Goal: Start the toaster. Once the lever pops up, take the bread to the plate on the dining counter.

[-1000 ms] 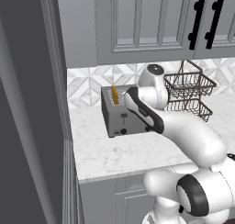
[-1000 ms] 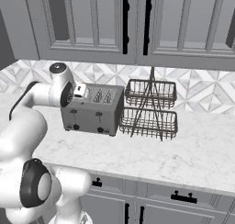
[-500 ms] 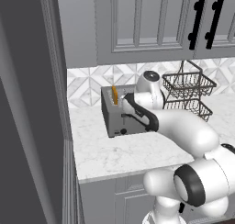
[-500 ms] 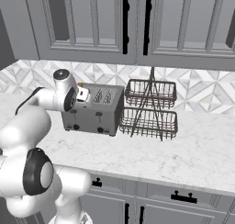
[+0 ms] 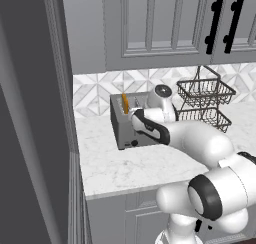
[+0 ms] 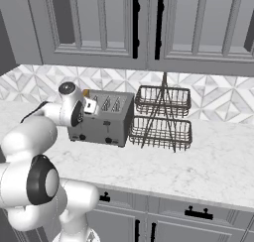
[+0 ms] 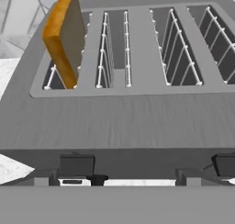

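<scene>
The gripper (image 7: 121,179), jaws spread wide and empty, hangs low at the toaster's (image 7: 124,122) front edge. The bread (image 7: 65,35) stands tall in the outermost slot, lever apparently unpressed. Starting the toaster is in hand; next, press that slot's lever (image 7: 76,165) down

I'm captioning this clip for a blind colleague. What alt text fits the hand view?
Close view down onto the grey four-slot toaster, with an orange-tan slice of bread standing tall out of the far-left slot. The other three slots are empty, showing their wire guides. Two dark levers sit along the front edge at the bottom.
</scene>
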